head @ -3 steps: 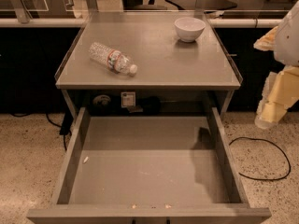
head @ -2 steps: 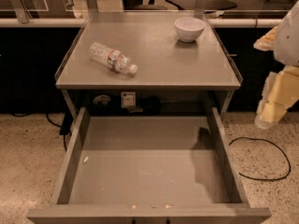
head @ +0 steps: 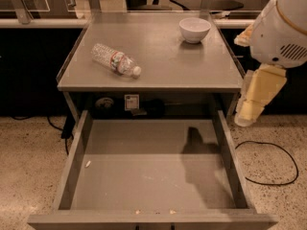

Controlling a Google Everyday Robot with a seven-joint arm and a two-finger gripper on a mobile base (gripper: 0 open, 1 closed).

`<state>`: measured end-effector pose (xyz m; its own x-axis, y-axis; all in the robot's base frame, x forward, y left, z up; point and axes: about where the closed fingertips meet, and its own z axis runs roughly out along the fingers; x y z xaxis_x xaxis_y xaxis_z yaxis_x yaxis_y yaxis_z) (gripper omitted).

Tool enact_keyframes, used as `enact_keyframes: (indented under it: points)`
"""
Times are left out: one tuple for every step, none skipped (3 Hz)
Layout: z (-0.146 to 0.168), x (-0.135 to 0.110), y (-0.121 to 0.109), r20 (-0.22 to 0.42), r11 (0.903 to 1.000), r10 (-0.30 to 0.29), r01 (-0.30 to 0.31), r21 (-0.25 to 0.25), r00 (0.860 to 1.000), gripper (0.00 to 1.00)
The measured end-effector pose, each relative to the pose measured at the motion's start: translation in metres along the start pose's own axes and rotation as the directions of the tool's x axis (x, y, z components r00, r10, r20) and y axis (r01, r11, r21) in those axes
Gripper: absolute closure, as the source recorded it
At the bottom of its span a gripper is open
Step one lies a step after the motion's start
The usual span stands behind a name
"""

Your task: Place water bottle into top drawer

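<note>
Bottle position: you have the water bottle (head: 115,60) lying on its side on the grey table (head: 168,66), in the left half and towards the front edge. Its white cap points to the front right and its clear base to the back left. The reddish label band sits round its middle. Nothing touches it.

Top drawer (head: 72,166): pulled out towards you below the tabletop, with the flat grey bottom exposed. A few pale specks lie on the bottom near the left wall and along the front lip. A dark shadow (head: 196,145) falls across the right half of the drawer floor.

Gripper (head: 245,114): yours hangs at the right edge of the view, beside the table's right front corner and just outside the drawer's right wall. It is a cream-coloured piece angled downwards beneath the rounded white arm housing (head: 283,28). It is well apart from the bottle and holds nothing that shows. Whether it is apart or together, you cannot tell from this angle.

Other items: a white bowl (head: 194,29) stands upright at the back right of the tabletop. A black cable (head: 264,141) loops on the speckled floor to the right of the drawer.
</note>
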<state>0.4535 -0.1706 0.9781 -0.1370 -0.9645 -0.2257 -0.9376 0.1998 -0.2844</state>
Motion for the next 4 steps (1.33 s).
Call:
enact_keyframes:
  points:
    - [0.016, -0.05, 0.001, 0.047, 0.9976, -0.069, 0.069, -0.006, 0.996, 0.0]
    - [0.037, -0.112, 0.004, 0.112, 0.9881, -0.152, 0.153, -0.008, 0.982, 0.0]
    - [0.053, -0.164, 0.009, 0.167, 0.9747, -0.219, 0.223, -0.008, 0.961, 0.0]
    - [0.066, -0.207, 0.009, 0.192, 0.9623, -0.271, 0.27, 0.033, 0.943, 0.0]
